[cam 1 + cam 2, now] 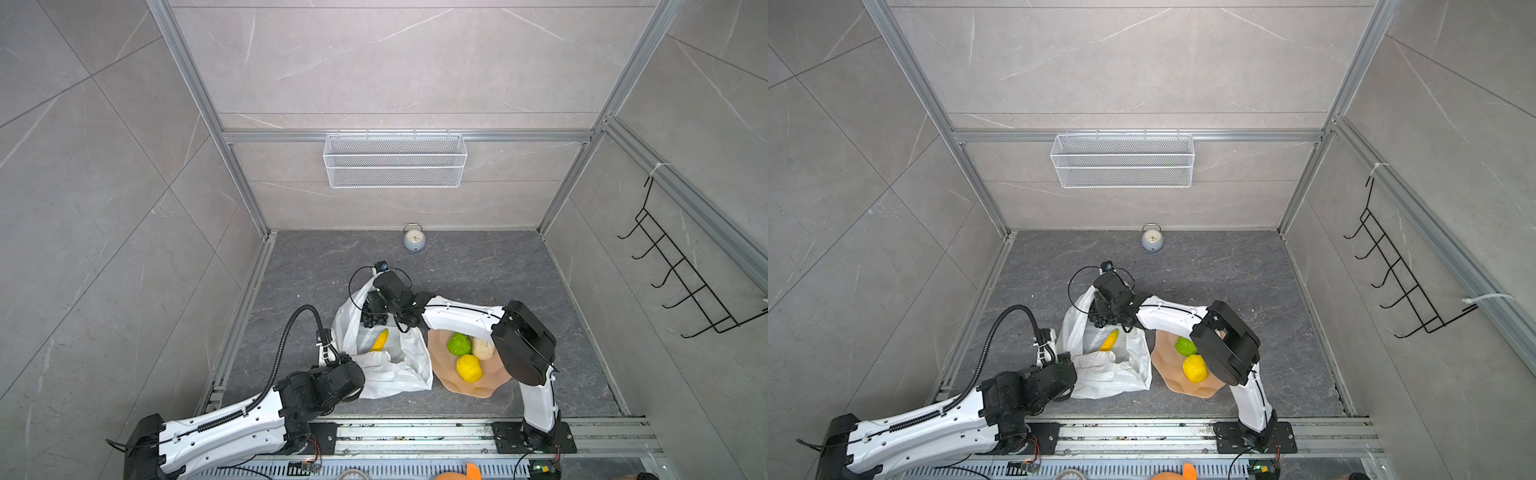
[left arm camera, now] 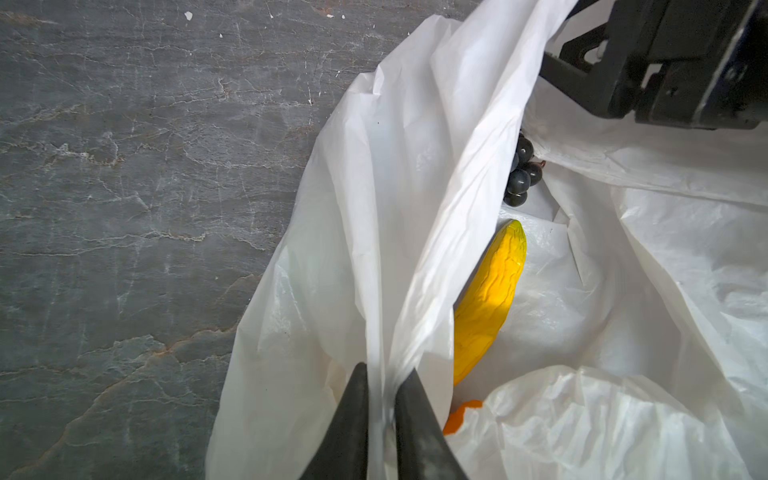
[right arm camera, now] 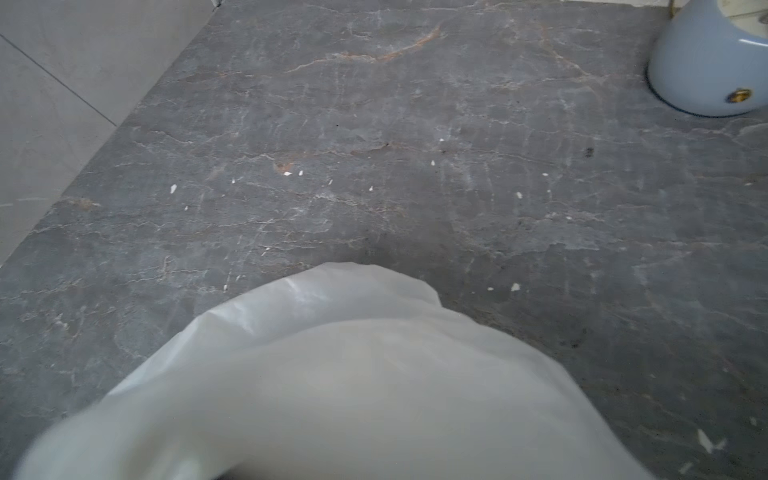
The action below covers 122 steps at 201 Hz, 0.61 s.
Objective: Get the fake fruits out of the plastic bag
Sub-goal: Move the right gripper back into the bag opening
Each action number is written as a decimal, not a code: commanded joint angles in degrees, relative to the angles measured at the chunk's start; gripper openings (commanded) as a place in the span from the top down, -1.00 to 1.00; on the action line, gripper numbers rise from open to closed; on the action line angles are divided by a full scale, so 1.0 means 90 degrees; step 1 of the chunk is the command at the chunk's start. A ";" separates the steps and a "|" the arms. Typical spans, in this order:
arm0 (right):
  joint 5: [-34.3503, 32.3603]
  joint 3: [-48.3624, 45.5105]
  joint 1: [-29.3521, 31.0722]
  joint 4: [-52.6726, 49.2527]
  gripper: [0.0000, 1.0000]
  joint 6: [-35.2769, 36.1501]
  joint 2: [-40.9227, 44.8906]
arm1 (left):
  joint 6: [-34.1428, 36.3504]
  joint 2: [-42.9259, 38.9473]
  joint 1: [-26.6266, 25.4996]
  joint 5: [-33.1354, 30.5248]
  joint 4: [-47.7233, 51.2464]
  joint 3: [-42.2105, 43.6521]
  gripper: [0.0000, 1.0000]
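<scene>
A crinkled, thin white plastic carrier bag (image 1: pixel 399 370) lies open on the dark tabletop (image 1: pixel 478 270), one rim fold pinched in the left gripper (image 2: pixel 386 370). Inside are a dark purple grape bunch (image 2: pixel 521 174), a yellow banana (image 2: pixel 490 299) and an orange sliver (image 2: pixel 461 415) — perhaps another fruit. Just beside the bag, a peach-pink bowl (image 1: pixel 457 388) holds a green round fruit (image 1: pixel 458 344), a yellow round fruit (image 1: pixel 468 368) and a beige lumpy fruit (image 1: pixel 482 348).

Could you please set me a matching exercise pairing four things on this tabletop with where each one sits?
Things:
1. dark purple plastic grape bunch
2. yellow plastic banana
3. green round plastic fruit
4. small round grey alarm clock

Places:
A. in the peach-pink scalloped bowl
B. standing by the back wall
C. midway inside the crinkled white plastic bag
D. at that bag's far end

Pairs: 1-D, 2-C, 3-A, 4-B
</scene>
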<state>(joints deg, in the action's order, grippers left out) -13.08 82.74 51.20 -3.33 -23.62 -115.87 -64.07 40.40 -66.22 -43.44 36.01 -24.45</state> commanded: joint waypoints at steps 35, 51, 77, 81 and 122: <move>-0.0291 -0.0141 0.0108 -0.0571 -0.08 0.0340 0.0331 | -0.0039 -0.0045 0.0039 -0.0271 0.0229 0.0011 0.66; -0.0859 -0.0112 -0.0088 -0.0934 -0.09 0.0290 0.0333 | -0.0040 -0.0033 0.0038 -0.0252 0.0191 0.0022 0.66; -0.1260 -0.0144 -0.0422 -0.1147 -0.10 0.0314 0.0443 | -0.0040 0.0011 0.0033 -0.0222 0.0149 0.0031 0.66; -0.1300 -0.0125 -0.0437 -0.1194 -0.10 0.0326 0.0443 | -0.0040 0.0018 0.0033 -0.0222 0.0140 0.0031 0.66; -0.0947 -0.0195 -0.0427 -0.1132 -0.11 0.0424 0.0576 | -0.0010 0.0045 0.0033 -0.0232 0.0110 0.0011 0.66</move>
<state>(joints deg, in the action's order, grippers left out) -22.87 82.06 46.50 -12.82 -21.08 -113.97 -64.16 40.75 -66.22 -43.44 36.88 -24.45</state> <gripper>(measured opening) 0.555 0.169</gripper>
